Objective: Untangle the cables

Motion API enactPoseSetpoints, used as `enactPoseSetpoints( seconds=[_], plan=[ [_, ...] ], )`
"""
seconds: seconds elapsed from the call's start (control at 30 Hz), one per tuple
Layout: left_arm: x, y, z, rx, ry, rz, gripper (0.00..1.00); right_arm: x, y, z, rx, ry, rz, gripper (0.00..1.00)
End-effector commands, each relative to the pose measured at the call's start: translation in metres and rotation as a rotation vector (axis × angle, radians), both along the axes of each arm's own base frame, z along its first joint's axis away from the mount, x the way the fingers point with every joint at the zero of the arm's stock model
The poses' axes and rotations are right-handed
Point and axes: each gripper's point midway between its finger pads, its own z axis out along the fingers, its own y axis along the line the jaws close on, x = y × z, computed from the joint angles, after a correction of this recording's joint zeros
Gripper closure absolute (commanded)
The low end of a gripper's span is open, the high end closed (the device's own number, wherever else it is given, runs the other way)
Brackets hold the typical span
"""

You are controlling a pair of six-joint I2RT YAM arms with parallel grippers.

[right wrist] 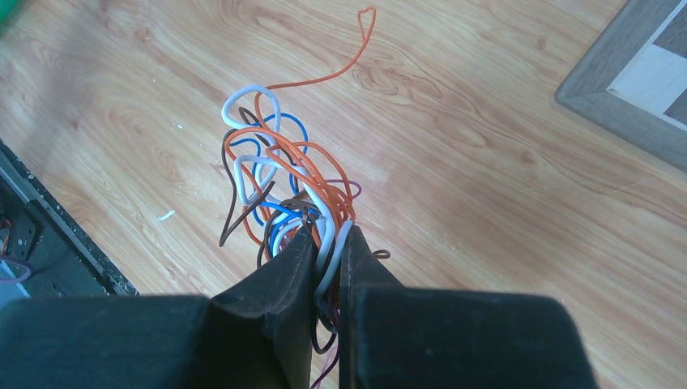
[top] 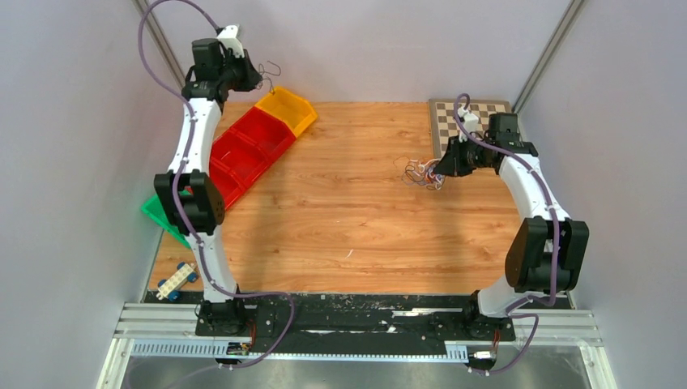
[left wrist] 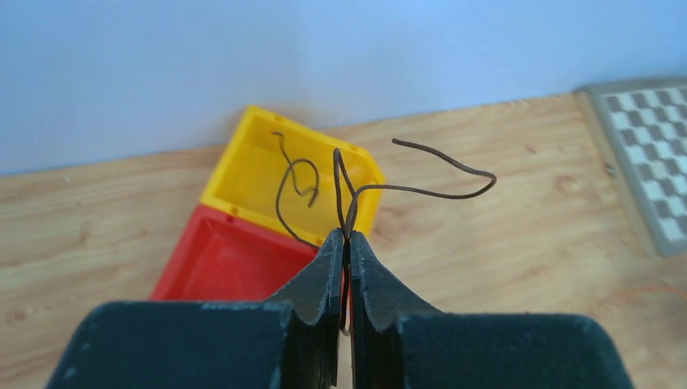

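Here's the tangle (right wrist: 279, 174) of thin cables: orange, white, blue and dark loops, springy and glossy, with one orange tail thrown out across the wood. We have it clenched in the right gripper (right wrist: 324, 231), a white strand running right between the fingers. It sits low over the table (top: 340, 235), just beside the checkerboard (top: 470, 113) and well apart from the other arm.

Over at the far left, one dark strand (left wrist: 421, 191) is clear of the bunch. It's stiff, kinked wire, pinched at the very tips of the raised left gripper (left wrist: 347, 237).

Now the relation that counts: the yellow bin (left wrist: 235, 162), smooth plastic, lies just beyond and below those fingertips, with a red bin (left wrist: 219, 259) touching it. The strand's long leg bends off to the right, past the bin's rim and over bare wood. We reckon a release comes next, and that overhanging leg could catch the rim.
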Motion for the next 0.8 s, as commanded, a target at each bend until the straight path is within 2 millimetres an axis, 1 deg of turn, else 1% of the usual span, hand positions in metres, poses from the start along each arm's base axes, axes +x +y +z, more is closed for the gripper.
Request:
enactPoseSetpoints(
  seconds=[0.0, 0.03, 0.07, 0.1, 0.13, 0.17, 0.2, 0.23, 0.27, 0.3, 0.33, 0.37, 0.4, 0.43, 0.47, 0.5, 0.53, 0.57, 0.6, 0.63, 0.67, 0.7, 0.73, 0.77],
  plan=[
    [0.056, 0.01, -0.014, 0.075, -0.079, 0.083, 0.91, 0.002, 0.008, 0.034, 0.031, -0.079, 0.039, 0.99],
    [0.065, 0.011, -0.014, 0.08, -0.107, 0.09, 0.91, 0.002, 0.008, 0.034, 0.031, -0.078, 0.041, 0.99],
    [0.076, 0.009, -0.026, 0.085, -0.105, 0.086, 0.9, 0.002, 0.008, 0.033, 0.03, -0.076, 0.04, 0.99],
    [0.083, 0.01, -0.031, 0.094, -0.118, 0.088, 0.9, 0.002, 0.008, 0.034, 0.028, -0.076, 0.041, 0.99],
    [0.091, 0.01, -0.042, 0.1, -0.113, 0.086, 0.9, 0.002, 0.007, 0.033, 0.027, -0.076, 0.041, 0.99],
    [0.095, 0.012, -0.048, 0.116, -0.114, 0.088, 0.89, 0.002, 0.007, 0.034, 0.025, -0.078, 0.041, 0.99],
    [0.1, -0.003, -0.059, 0.125, -0.107, 0.068, 0.88, 0.002, 0.007, 0.033, 0.024, -0.076, 0.041, 0.99],
    [0.103, -0.004, -0.064, 0.144, -0.107, 0.073, 0.81, 0.002, 0.007, 0.033, 0.025, -0.076, 0.04, 0.98],
    [0.105, -0.011, -0.074, 0.152, -0.097, 0.063, 0.75, 0.002, 0.008, 0.034, 0.026, -0.077, 0.043, 0.98],
    [0.106, -0.011, -0.076, 0.166, -0.1, 0.059, 0.6, 0.002, 0.008, 0.034, 0.029, -0.076, 0.046, 0.98],
    [0.106, -0.015, -0.079, 0.171, -0.099, 0.053, 0.52, 0.002, 0.01, 0.035, 0.033, -0.077, 0.051, 0.98],
    [0.106, -0.015, -0.078, 0.181, -0.102, 0.052, 0.38, 0.002, 0.012, 0.036, 0.035, -0.08, 0.06, 0.98],
    [0.105, -0.017, -0.074, 0.181, -0.109, 0.046, 0.33, 0.002, 0.016, 0.037, 0.037, -0.086, 0.075, 0.98],
    [0.103, -0.019, -0.072, 0.183, -0.109, 0.036, 0.23, 0.001, 0.021, 0.038, 0.039, -0.091, 0.091, 0.98],
    [0.098, -0.019, -0.059, 0.18, -0.124, 0.032, 0.19, 0.0, 0.026, 0.039, 0.043, -0.094, 0.109, 0.98],
    [0.092, -0.022, -0.055, 0.184, -0.119, 0.007, 0.13, -0.001, 0.033, 0.041, 0.049, -0.102, 0.133, 0.97],
    [0.083, -0.024, -0.038, 0.187, -0.136, -0.016, 0.1, -0.002, 0.038, 0.044, 0.059, -0.107, 0.151, 0.97],
    [0.067, -0.035, -0.043, 0.184, -0.107, -0.12, 0.05, -0.006, 0.053, 0.048, 0.074, -0.115, 0.2, 0.96],
    [0.044, -0.044, -0.021, 0.188, -0.125, -0.205, 0.03, -0.008, 0.063, 0.053, 0.094, -0.122, 0.234, 0.94],
    [0.01, -0.064, -0.012, 0.131, -0.128, -0.359, 0.01, -0.011, 0.074, 0.059, 0.128, -0.129, 0.276, 0.94],
    [-0.011, -0.074, -0.009, 0.117, -0.138, -0.456, 0.0, -0.013, 0.082, 0.065, 0.154, -0.134, 0.308, 0.93],
    [-0.046, -0.093, -0.032, 0.036, -0.081, -0.609, 0.0, -0.015, 0.091, 0.071, 0.177, -0.139, 0.337, 0.92],
    [-0.083, -0.106, -0.003, 0.015, -0.154, -0.723, 0.0, -0.016, 0.099, 0.078, 0.195, -0.145, 0.364, 0.92],
    [-0.116, -0.116, -0.004, -0.001, -0.144, -0.777, 0.0, -0.018, 0.108, 0.083, 0.21, -0.151, 0.391, 0.92]
  ],
)
